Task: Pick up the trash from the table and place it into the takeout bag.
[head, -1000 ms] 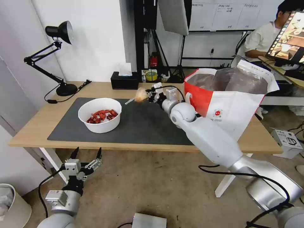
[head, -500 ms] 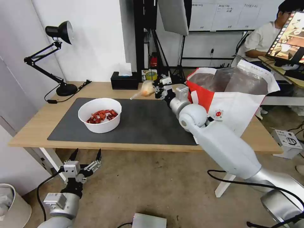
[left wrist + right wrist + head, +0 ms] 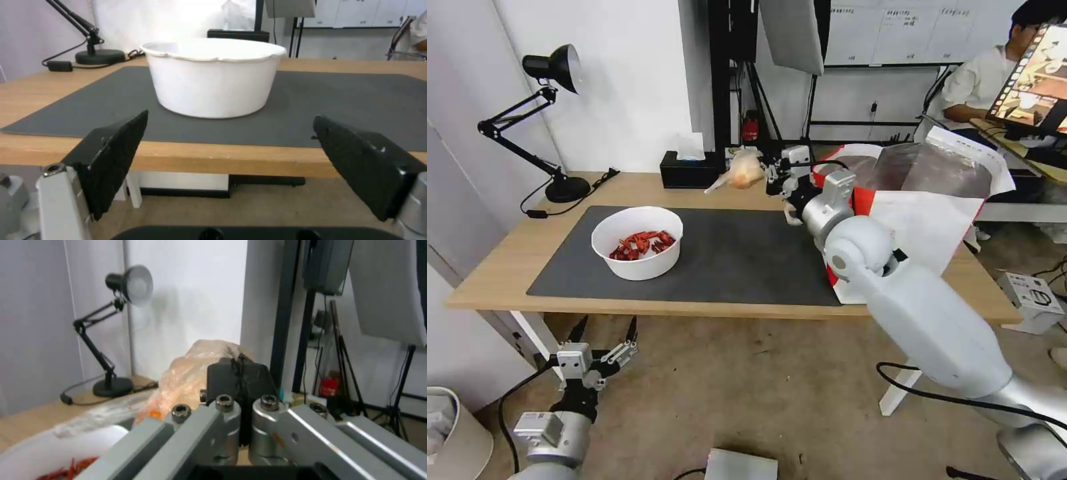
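My right gripper (image 3: 768, 175) is shut on the film of a beige wrapped lump (image 3: 743, 172), holding it in the air above the table's back edge, left of the takeout bag (image 3: 924, 207). The right wrist view has the lump (image 3: 195, 373) bulging past the closed fingers (image 3: 238, 380). A white bowl of red crayfish shells (image 3: 637, 241) rests on the dark grey mat (image 3: 734, 260) of the table (image 3: 500, 267). In front of the table's front left, my left gripper (image 3: 602, 333) is held open, with the bowl (image 3: 213, 80) straight ahead of its fingers (image 3: 111, 156).
A black desk lamp (image 3: 550, 120) stands at the table's back left, a black tissue box (image 3: 688, 170) at the back centre. Stands and cables crowd the wall behind. A person sits at a desk at far right. A bin (image 3: 450, 433) sits on the floor at left.
My right arm has lifted the wrapped lump up and to the right, from low over the mat toward the bag's rim. The left gripper has barely moved.
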